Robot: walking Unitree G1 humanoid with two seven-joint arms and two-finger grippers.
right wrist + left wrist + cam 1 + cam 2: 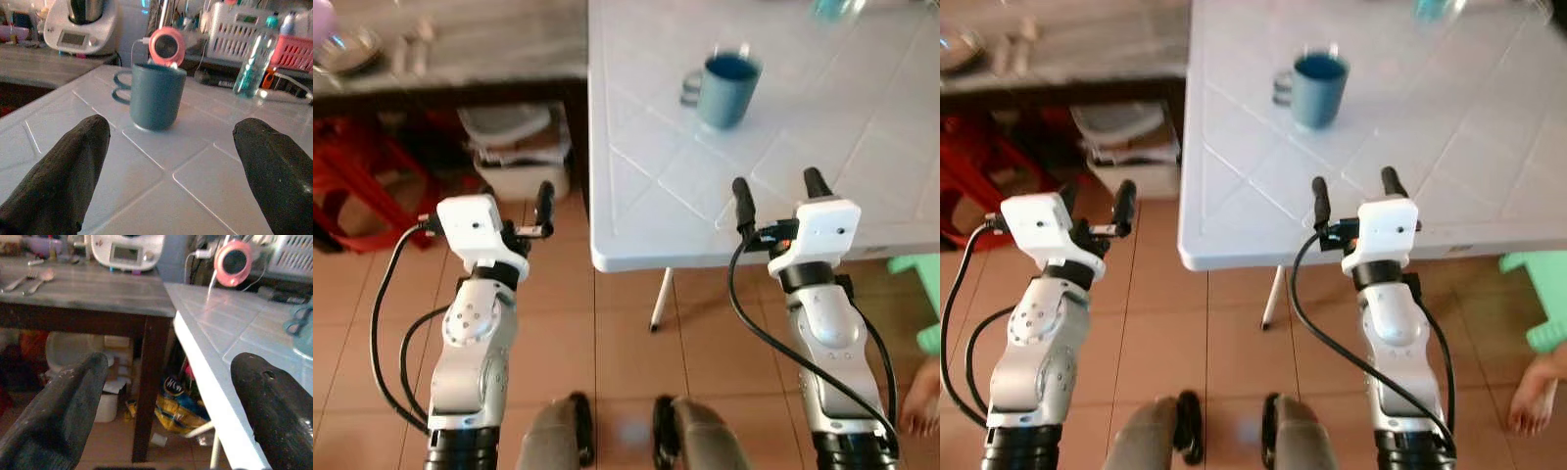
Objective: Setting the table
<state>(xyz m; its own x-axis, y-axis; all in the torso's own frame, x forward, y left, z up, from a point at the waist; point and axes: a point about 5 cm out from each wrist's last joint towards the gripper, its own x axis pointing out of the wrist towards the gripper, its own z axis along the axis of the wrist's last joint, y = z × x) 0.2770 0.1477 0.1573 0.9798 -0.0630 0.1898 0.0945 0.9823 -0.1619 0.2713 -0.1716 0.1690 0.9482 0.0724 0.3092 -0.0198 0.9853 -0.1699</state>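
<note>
Leftmost, the left gripper [533, 208] hangs spread and empty over the floor beside the white worktop [646, 166]. Centre: the blue mug [727, 88] stands upright on the worktop, handle toward the robot's left. Right gripper [775, 190], spread, hovers at the near edge. The mug looks rigid, light and smooth-walled; gripping across its body seems surest.

Bare foot [922, 399]: cut off at the right edge, person otherwise out of frame. Bowl [344, 49] on dark desk [489, 44]: blurred, cropped at left. Bottle [837, 8]: only its blurred base visible at the top edge.
</note>
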